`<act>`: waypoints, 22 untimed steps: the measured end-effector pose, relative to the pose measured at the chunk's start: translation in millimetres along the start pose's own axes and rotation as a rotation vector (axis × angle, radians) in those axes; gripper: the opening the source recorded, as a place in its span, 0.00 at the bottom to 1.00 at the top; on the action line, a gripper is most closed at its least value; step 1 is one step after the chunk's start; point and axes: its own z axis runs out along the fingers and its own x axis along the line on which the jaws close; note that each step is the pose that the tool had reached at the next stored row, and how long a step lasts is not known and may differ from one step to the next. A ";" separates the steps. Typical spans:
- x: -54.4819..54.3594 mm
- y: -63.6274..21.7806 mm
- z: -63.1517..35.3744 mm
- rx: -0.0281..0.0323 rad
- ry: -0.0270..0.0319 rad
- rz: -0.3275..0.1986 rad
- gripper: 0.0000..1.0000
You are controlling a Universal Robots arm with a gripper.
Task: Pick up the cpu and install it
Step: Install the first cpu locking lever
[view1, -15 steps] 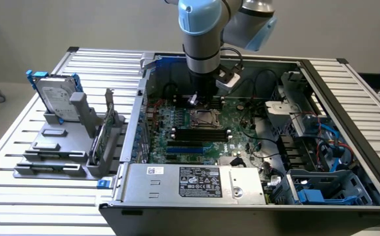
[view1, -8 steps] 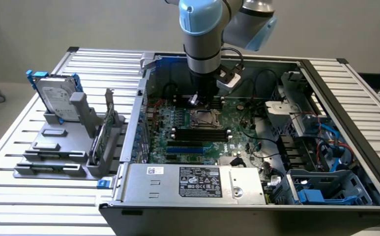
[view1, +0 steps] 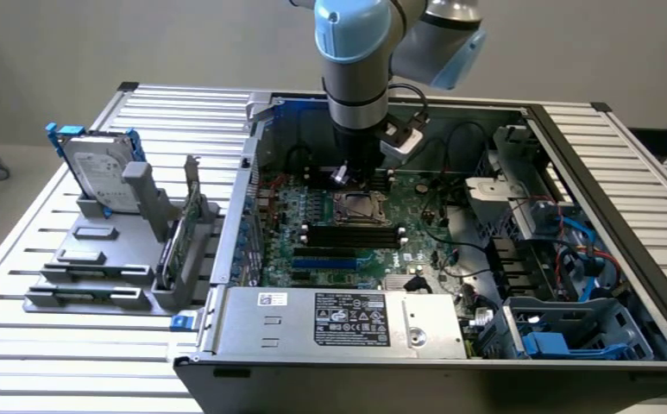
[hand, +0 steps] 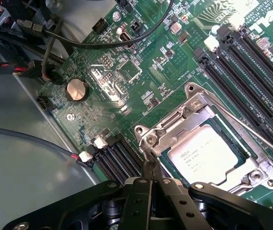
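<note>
The gripper [hand: 151, 178] hangs over the motherboard [hand: 126, 72] with its fingers pressed together, holding nothing — the cpu [hand: 203, 155] sits seated in the metal-framed socket [hand: 194, 108], just beside the fingertips.

The arm [view1: 356, 52] is cut off by the exterior view's upper edge, the printing on the cpu [hand: 206, 155] is too small to read, and one corner of its socket frame [hand: 150, 139] is hidden behind the pincer [hand: 151, 181].
</note>
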 end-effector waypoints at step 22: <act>-5.2 12.2 -33.6 0.0159 -0.0287 0.073 0.11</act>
